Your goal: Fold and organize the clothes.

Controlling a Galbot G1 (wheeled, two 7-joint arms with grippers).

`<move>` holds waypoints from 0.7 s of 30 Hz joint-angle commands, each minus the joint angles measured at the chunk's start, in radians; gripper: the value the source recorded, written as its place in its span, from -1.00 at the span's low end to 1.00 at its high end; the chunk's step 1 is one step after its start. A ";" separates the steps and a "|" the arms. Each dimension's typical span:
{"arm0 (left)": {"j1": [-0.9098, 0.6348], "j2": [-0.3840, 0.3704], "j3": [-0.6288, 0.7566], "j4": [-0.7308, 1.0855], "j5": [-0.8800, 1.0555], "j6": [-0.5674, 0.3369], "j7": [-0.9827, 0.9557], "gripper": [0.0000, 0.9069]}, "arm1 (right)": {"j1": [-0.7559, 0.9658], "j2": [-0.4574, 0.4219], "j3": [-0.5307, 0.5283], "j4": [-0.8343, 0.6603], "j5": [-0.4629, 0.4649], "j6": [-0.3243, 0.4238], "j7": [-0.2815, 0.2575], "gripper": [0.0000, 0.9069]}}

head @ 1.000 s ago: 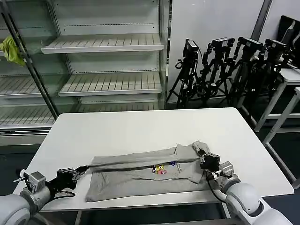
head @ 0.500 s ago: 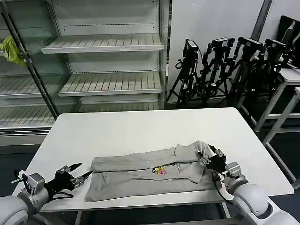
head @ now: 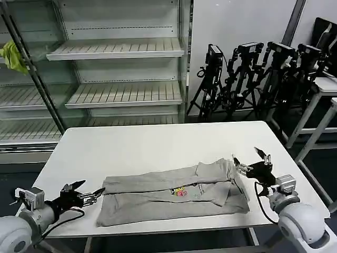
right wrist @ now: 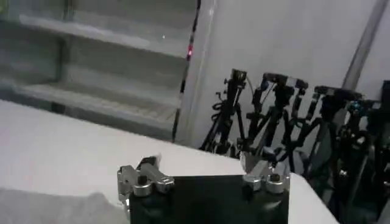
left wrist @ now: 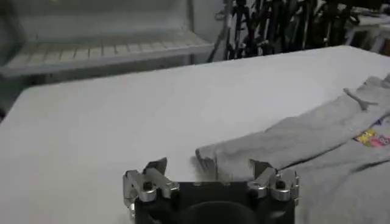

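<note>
- Your T-shirt (head: 174, 192) lies folded lengthwise on the counter (head: 158, 145), near its front edge.
- Your left claw (head: 84, 192): fingers apart, empty, just beside the shirt's left end.
- Your right claw (head: 253, 161): fingers apart, empty, raised beside the right end.

The print on my T-shirt (head: 181, 191) is too small to read, half tucked under a fold. In my left wrist view, the shirt (left wrist: 317, 152) runs off the picture's edge. In my right wrist view, my right claw (right wrist: 204, 173) hides the bench behind it.
</note>
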 commanded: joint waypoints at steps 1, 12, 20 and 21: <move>-0.038 -0.074 0.024 0.016 -0.133 0.075 -0.029 1.00 | -0.043 0.036 0.083 0.089 0.015 -0.006 0.010 1.00; -0.108 -0.078 0.116 0.057 -0.108 0.082 0.001 1.00 | -0.062 0.061 0.076 0.100 -0.002 -0.010 0.017 1.00; -0.197 -0.091 0.185 0.087 -0.077 0.078 0.017 1.00 | -0.080 0.078 0.073 0.099 -0.018 -0.009 0.018 1.00; -0.202 -0.091 0.189 0.088 -0.077 0.078 0.018 1.00 | -0.077 0.081 0.067 0.098 -0.019 -0.009 0.018 1.00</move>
